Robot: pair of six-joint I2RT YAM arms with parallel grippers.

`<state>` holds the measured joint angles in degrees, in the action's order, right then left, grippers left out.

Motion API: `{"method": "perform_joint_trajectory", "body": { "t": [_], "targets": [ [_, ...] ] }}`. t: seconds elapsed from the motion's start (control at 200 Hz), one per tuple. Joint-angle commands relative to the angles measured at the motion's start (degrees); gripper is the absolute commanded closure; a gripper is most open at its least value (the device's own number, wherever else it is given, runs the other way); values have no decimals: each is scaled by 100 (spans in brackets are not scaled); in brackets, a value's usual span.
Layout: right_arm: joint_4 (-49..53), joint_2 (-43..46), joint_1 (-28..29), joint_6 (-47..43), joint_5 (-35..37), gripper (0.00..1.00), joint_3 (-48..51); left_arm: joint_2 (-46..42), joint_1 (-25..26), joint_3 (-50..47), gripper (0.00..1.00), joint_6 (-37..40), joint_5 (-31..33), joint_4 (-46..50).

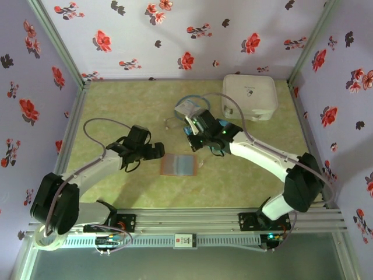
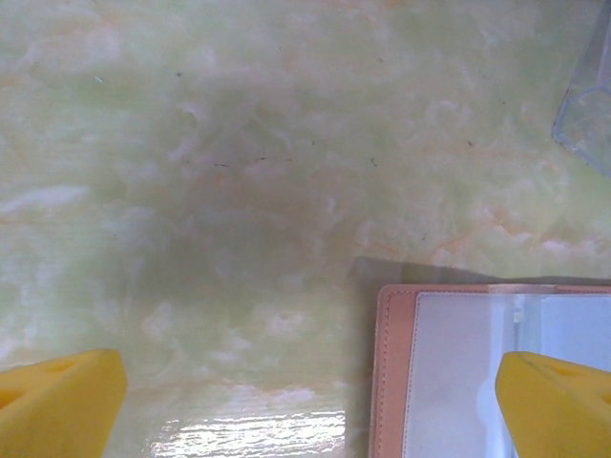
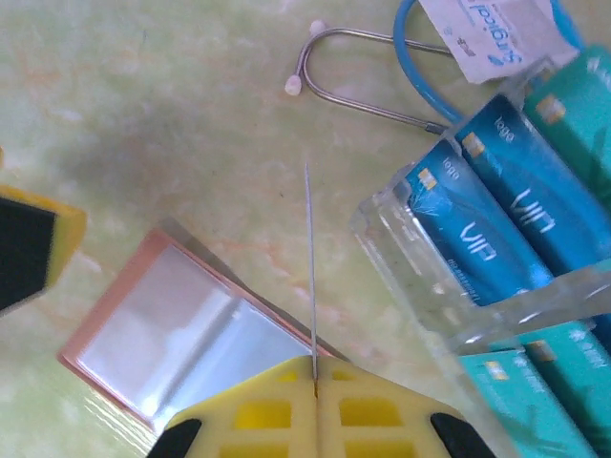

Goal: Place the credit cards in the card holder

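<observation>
**Right wrist: a card (image 3: pixel 309 267) pinched edge-on behind the open holder (image 3: pixel 162 334)**

The holder lies open and flat on the green table (image 1: pixel 233 186), roughly midway between the two arms. Its clear pockets face up, with the brown rim showing around them. From the right wrist camera the card reads as a thin line rising from the yellow fingers. Its lower end sits above bare table behind the holder. It does not touch the pocket.

The other cards (image 3: pixel 487 229) stand in a clear stand (image 3: pixel 401 267) just beside the holder. The blue ones are marked VIP, and teal ones stand next to and behind them.

The right gripper (image 3: pixel 315 401) has its jaws closed tight on the card, the two yellow pads meeting along its edge. The left gripper (image 2: pixel 305 405) hangs low at the holder's left side with its jaws spread wide and nothing held. Through its wrist camera, one pad sits over bare table and the other over a clear pocket. A corner of the stand shows at the upper right of that view.

Beyond the stand lies a pale packet (image 3: pixel 487 33) with blue tubing (image 3: pixel 410 57) and a thin metal loop (image 3: pixel 325 86). Farther back, near the right corner, sits a white case (image 1: pixel 249 96). Lilac walls (image 1: pixel 175 35) with red flowers close in the table on three sides.
</observation>
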<state>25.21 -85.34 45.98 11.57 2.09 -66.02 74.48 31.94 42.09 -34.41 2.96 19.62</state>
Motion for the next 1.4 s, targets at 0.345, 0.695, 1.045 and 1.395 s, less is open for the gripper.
{"method": "perform_joint_trajectory", "body": {
  "t": [0.345,0.695,1.045,1.395],
  "targets": [
    [-3960,932,-609,3321,-1564,100,2746,279,688,221,0,217,943,474],
    [-5078,489,-461,3856,-1753,100,3359,431,1047,133,0,174,1364,176],
    [-5174,194,-229,3694,-1594,100,3525,660,1370,64,0,141,1648,57],
    [-5626,-241,-70,3795,-1909,100,3561,840,1376,-18,0,207,1814,-33]
  ]
}}
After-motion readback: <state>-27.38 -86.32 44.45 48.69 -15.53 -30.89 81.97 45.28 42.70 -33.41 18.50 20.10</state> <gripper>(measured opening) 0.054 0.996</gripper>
